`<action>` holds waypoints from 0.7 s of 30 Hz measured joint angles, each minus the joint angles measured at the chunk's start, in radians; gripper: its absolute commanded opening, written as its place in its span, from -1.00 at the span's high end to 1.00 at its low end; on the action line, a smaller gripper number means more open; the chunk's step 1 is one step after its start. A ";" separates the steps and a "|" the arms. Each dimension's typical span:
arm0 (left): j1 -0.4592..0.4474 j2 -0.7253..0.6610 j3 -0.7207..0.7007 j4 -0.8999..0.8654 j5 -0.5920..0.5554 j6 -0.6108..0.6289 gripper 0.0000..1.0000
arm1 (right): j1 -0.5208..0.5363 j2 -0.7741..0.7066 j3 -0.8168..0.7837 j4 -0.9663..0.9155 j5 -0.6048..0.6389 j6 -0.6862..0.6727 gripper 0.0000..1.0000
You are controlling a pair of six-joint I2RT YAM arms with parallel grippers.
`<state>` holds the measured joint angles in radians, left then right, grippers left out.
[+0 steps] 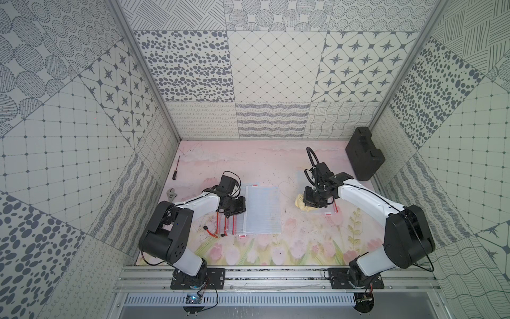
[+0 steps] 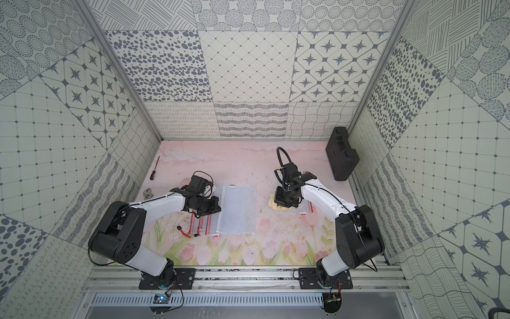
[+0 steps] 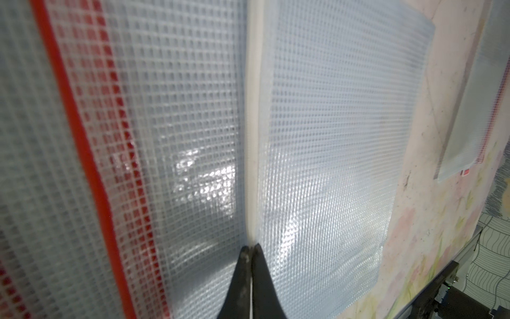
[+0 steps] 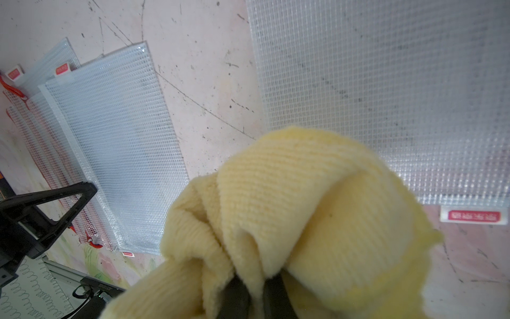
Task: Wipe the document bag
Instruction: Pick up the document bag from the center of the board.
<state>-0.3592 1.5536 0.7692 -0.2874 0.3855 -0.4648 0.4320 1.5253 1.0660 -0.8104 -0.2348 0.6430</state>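
Two robot arms work over a floral-printed tabletop strewn with mesh document bags. The left gripper, jaws pinched together, clamps the white zipper edge of a white-edged document bag, which lies on top of a fanned stack near the middle of the table. At least three red-trimmed bags peek out from beneath it on the left arm's side; the exact count cannot be told.

The right gripper, jaws closed, grips a single bunched yellow cloth. The cloth hangs at the near corner of a lone document bag, which lies flat well apart from the stack, largely under the right arm in both top views. Dark specks dot this bag's clear mesh. Whether the cloth touches it cannot be told. A small red label tab pokes out at its edge.

Three other items sit around the edges: one screwdriver and one adjustable wrench along the left side, and one black case standing in the far right corner.
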 measured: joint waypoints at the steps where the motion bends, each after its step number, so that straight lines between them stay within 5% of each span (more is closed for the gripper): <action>1: -0.004 -0.006 0.012 -0.008 -0.001 0.000 1.00 | 0.000 0.000 0.000 0.000 0.000 0.000 1.00; 12: -0.200 -0.037 0.265 -0.047 -0.008 -0.045 1.00 | -0.019 -0.097 0.000 -0.029 0.051 -0.003 1.00; 21: -0.370 0.030 0.540 -0.044 -0.008 -0.117 1.00 | -0.169 -0.332 -0.008 -0.076 0.098 -0.002 1.00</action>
<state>-0.7292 1.5833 1.3090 -0.3317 0.3779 -0.5816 0.2626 1.1938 1.0580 -0.8860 -0.1371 0.6411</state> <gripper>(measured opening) 0.047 0.093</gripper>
